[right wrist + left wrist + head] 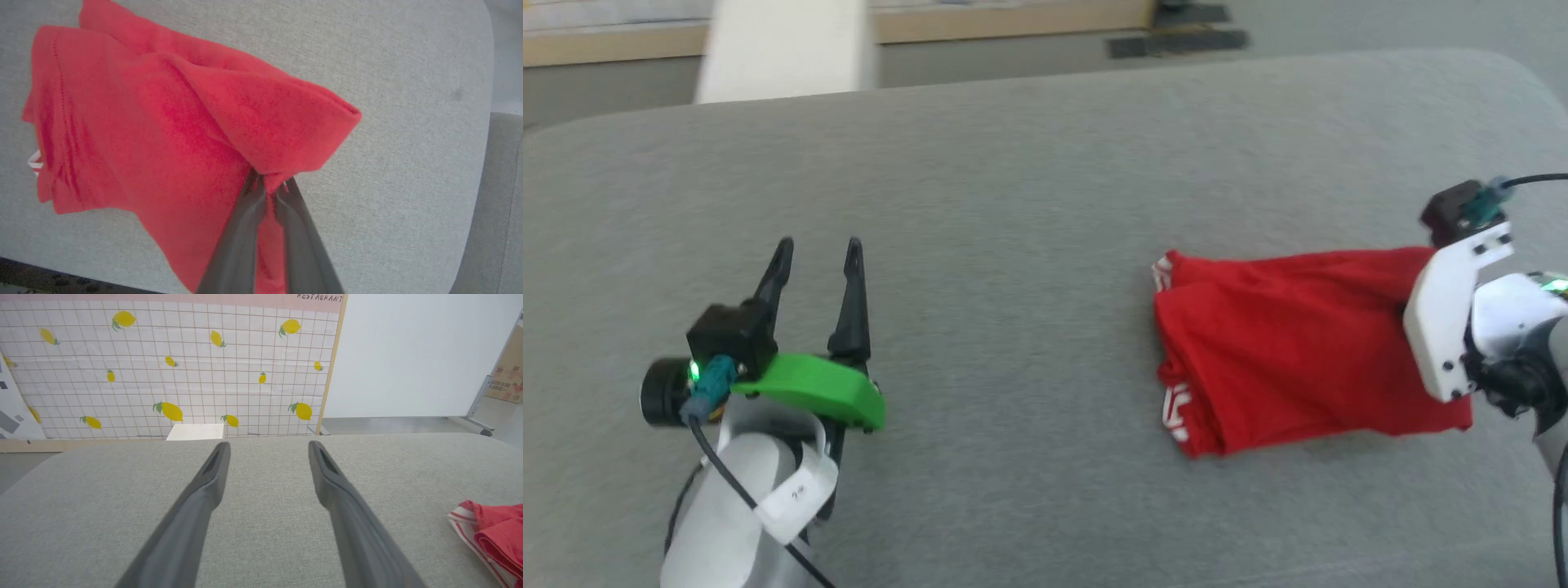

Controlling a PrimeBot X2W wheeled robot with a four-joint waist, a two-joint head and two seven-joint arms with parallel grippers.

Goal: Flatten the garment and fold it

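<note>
1. Right gripper [269, 179] pinches a raised edge of the bunched red jersey-style garment [1282, 359], at the right of the grey fabric surface [1013, 204].
2. Left gripper [818, 249], spread and empty, should probably grab the striped edge [1176, 408].

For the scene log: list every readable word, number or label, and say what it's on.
"RESTAURANT": top edge of the lemon-patterned wall panel.
Red print on the cardboard box: too small to read.
Mark on the white tag on the left arm: blurred.
The garment: nothing legible on it.
</note>
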